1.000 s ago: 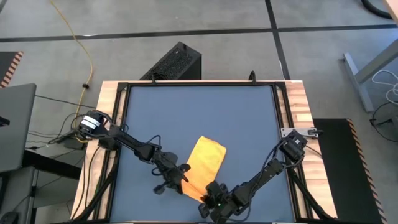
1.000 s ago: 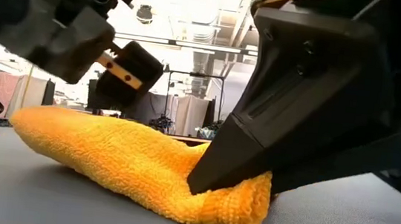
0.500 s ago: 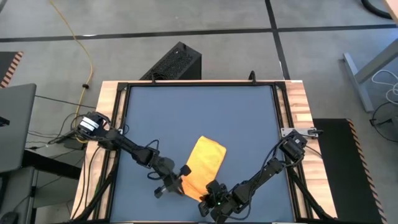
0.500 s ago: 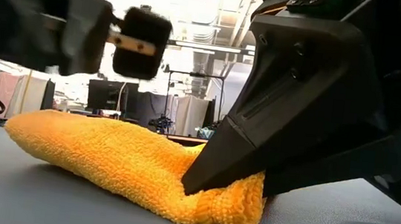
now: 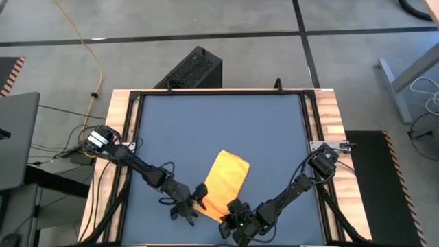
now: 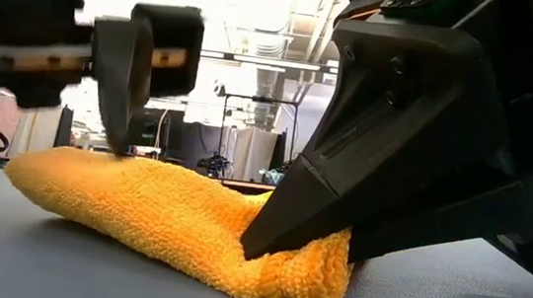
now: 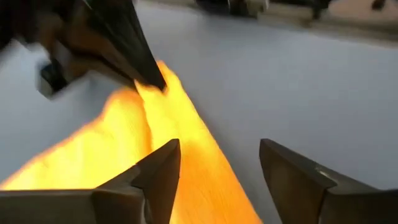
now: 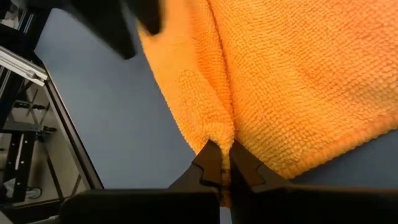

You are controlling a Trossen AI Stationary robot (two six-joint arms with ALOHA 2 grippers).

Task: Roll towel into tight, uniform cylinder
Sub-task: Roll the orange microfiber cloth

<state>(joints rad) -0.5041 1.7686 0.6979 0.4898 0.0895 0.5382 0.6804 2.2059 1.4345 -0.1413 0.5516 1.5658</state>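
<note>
The yellow towel (image 5: 226,177) lies folded into a long narrow shape on the dark blue tabletop (image 5: 219,123), running from near-left to far-right. My right gripper (image 5: 225,213) is at its near end, shut on it. My left gripper (image 5: 195,200) stands open at the towel's left long edge. In the left wrist view the towel's edge (image 7: 186,155) runs between the two spread fingers of my left gripper (image 7: 217,171). In the low view one left finger (image 6: 125,95) points down at the towel's top (image 6: 144,181). My right gripper pinches a puckered fold at the towel's near end (image 8: 219,132) between its two fingers (image 8: 208,163). The fingers come slanting down from the table's near right side (image 6: 267,233). The towel lies on the table, slack. My left gripper: I cannot tell whether its finger touches the towel.
A wooden frame (image 5: 328,123) runs round the tabletop. A black box (image 5: 195,68) stands on the floor beyond the far edge, and cables (image 5: 75,147) hang at the left. The far half of the tabletop is bare blue surface.
My left gripper has opened, rolled about the line it points along, and come down a little at the towel's left side. The towel and my right gripper have stayed where they were.
</note>
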